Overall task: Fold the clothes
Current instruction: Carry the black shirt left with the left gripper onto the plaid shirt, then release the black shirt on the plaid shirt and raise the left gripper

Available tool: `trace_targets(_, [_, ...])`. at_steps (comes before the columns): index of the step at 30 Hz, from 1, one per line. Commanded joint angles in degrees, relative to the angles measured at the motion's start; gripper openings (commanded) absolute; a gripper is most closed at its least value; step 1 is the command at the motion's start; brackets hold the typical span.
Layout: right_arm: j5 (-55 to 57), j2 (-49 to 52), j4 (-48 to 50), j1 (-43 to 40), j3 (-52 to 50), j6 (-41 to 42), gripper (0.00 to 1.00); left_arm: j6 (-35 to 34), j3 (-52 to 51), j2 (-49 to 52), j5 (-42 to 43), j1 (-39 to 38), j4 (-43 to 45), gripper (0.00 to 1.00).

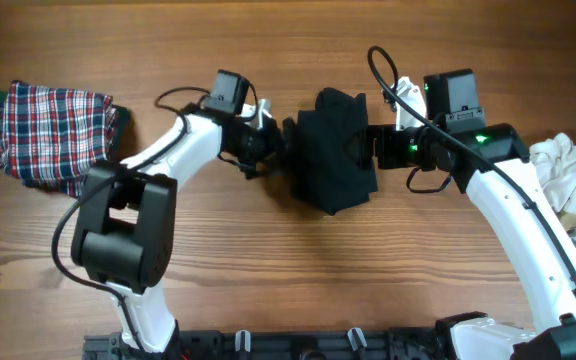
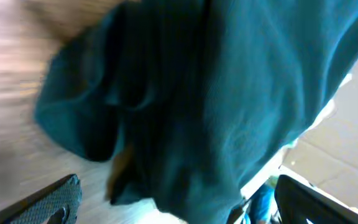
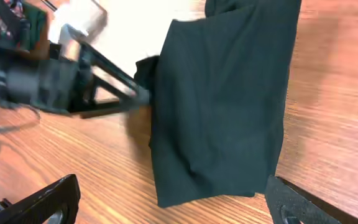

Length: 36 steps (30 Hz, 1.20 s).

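Observation:
A dark folded garment (image 1: 333,150) lies on the wooden table between my two arms. It fills the left wrist view (image 2: 216,99), blurred, and shows flat in the right wrist view (image 3: 222,106). My left gripper (image 1: 268,150) is at its left edge, fingers spread wide (image 2: 173,205) with cloth between them but not pinched. My right gripper (image 1: 373,148) is well above its right edge, open (image 3: 173,205), no cloth between the fingertips.
A folded red plaid garment (image 1: 53,130) lies at the far left. A crumpled white garment (image 1: 573,175) sits at the right edge. The left arm shows beyond the dark garment in the right wrist view (image 3: 55,81).

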Motion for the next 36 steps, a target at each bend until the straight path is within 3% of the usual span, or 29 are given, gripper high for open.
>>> trace_targets(1, [0.8, -0.1, 0.1, 0.1, 0.7, 1.6, 0.95, -9.2, -3.7, 0.3, -0.7, -5.2, 6.9, 1.0])
trace_targets(4, [0.1, -0.1, 0.0, 0.1, 0.7, 3.4, 0.92, -22.1, -3.8, 1.8, -6.0, -9.5, 14.8, 1.0])
trace_targets(7, [0.1, -0.1, -0.8, 0.1, 0.7, 4.4, 0.89, -29.2, -3.8, 6.9, -6.2, -9.9, 20.2, 0.99])
trace_targets(8, [0.1, -0.1, -1.0, 0.1, 0.7, 4.7, 0.89, -29.6, -3.7, 8.6, -6.2, -9.9, 21.4, 0.9])
trace_targets(10, [0.1, -0.1, -1.0, 0.1, 0.7, 4.7, 0.88, -26.4, -3.7, 11.6, -6.7, -10.0, 24.4, 0.49])
trace_targets(12, [0.1, -0.1, -1.0, 0.1, 0.7, 4.7, 0.88, -17.9, -3.7, 11.9, -6.8, -10.0, 26.5, 0.17])
trace_targets(14, [0.2, -0.1, -1.0, 0.1, 0.7, 4.7, 0.87, -13.3, -3.7, 10.3, -5.5, -9.6, 26.5, 0.04])
trace_targets(17, [0.2, -0.1, -1.2, 0.1, 0.7, 4.5, 0.87, -13.1, -3.7, 0.5, -3.3, -4.3, 25.7, 0.04])
trace_targets(22, [0.4, -0.1, -1.5, 0.1, 0.7, 3.2, 0.86, -13.2, -3.7, -22.8, -7.6, 10.1, 22.4, 0.04])
trace_targets(25, [0.4, -0.1, -1.4, 0.1, 0.7, 3.2, 0.87, -13.2, -3.7, -34.8, -9.0, 23.5, 17.6, 0.04])
trace_targets(28, [0.4, -0.1, -1.5, 0.1, 0.7, 3.2, 0.86, -12.8, -3.7, -38.0, -13.9, 32.4, 11.4, 0.04])
trace_targets(30, [0.4, -0.1, -1.5, 0.1, 0.7, 3.2, 0.87, -9.0, -3.7, -38.4, -13.9, 44.5, 9.4, 0.04])
trace_targets(36, [0.4, -0.1, -1.7, 0.1, 0.7, 3.2, 0.87, 0.3, -3.7, -34.7, -14.5, 58.3, 13.6, 0.04])
